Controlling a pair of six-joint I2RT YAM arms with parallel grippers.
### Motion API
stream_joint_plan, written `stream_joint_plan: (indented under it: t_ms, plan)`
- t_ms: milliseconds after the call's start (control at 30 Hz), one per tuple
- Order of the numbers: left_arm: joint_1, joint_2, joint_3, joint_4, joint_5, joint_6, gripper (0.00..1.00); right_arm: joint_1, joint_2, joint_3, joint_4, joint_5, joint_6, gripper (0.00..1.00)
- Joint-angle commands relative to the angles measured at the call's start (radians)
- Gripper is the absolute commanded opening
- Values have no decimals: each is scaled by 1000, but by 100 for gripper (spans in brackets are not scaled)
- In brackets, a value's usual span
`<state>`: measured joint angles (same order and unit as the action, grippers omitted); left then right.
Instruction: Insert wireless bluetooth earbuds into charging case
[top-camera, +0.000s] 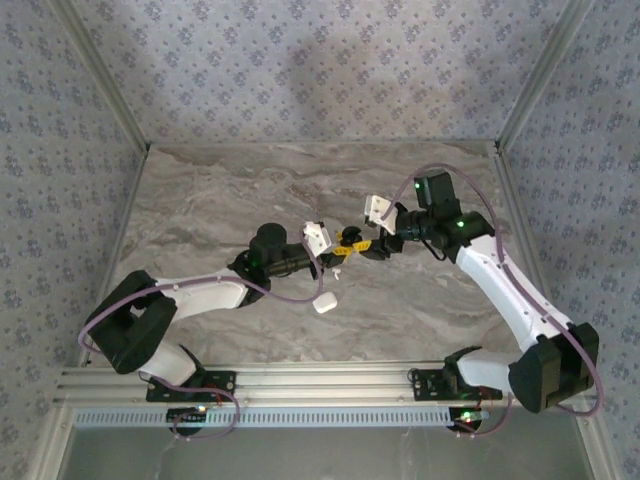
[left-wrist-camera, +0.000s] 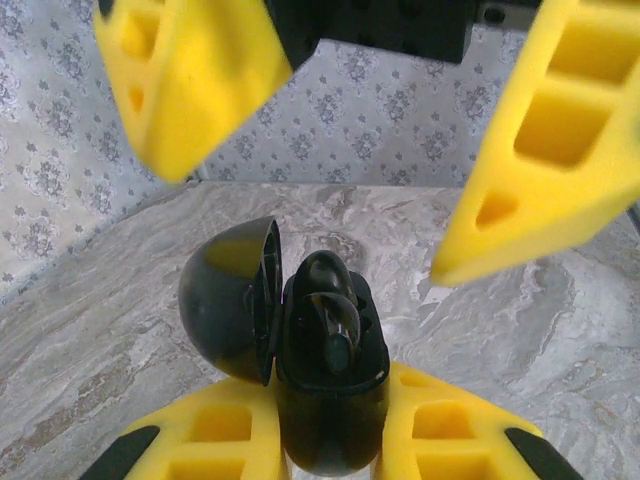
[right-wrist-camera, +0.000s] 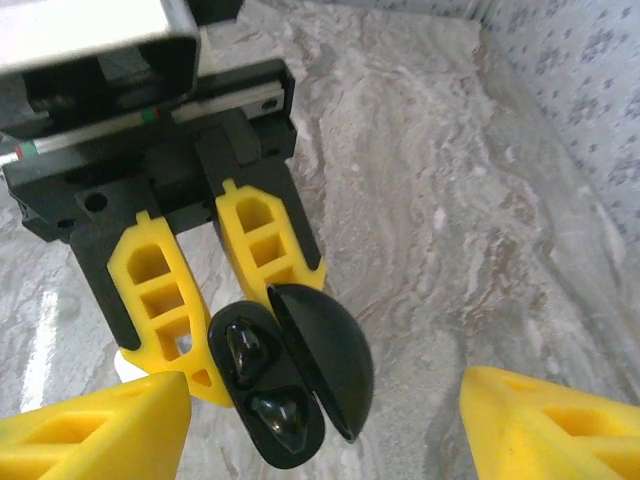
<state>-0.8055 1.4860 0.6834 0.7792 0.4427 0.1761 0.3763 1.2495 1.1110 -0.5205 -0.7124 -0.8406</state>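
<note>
Black case (left-wrist-camera: 335, 340) in left pincer (left-wrist-camera: 330, 425), white block (top-camera: 325, 303) nearby.

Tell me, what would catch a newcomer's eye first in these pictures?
A glossy black charging case with its lid flipped open is clamped between the yellow fingers of the left gripper, above the middle of the marble-patterned table. Dark earbuds sit inside it. The right gripper hangs open around the case, with a yellow finger on either side and neither touching it.

- The left gripper (right-wrist-camera: 255, 330) clamps a black case (right-wrist-camera: 262, 405), its lid (right-wrist-camera: 328, 355) swung open to the back.
- Two black earbuds (right-wrist-camera: 247, 345) sit inside.
- The right gripper (right-wrist-camera: 318, 400) has its yellow fingers (right-wrist-camera: 95, 435) wide apart, flanking the case.
- A marbled table (right-wrist-camera: 430, 200) lies beneath.
</note>
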Motion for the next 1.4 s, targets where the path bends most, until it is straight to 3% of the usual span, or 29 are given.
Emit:
stream_joint_plan:
  t_ms: [0,267,800,1033,1367]
  plan:
    - [-6,-29,1,4,31,23,12,8,24,42,-56,-36,-34,74]
    - [-6,-26,10,-4,20,25,12,23,42,47,-139,-81,-58,71]
    - [-5,-9,30,-17,-4,-16,12,-1,-116,-63,-173,-109,-32,60]
    - [-5,8,120,-188,-59,-121,12,-104,-156,-156,132,-80,399,60]
    - [-6,132,337,-430,-88,-476,12,-241,-193,-209,205,111,944,60]
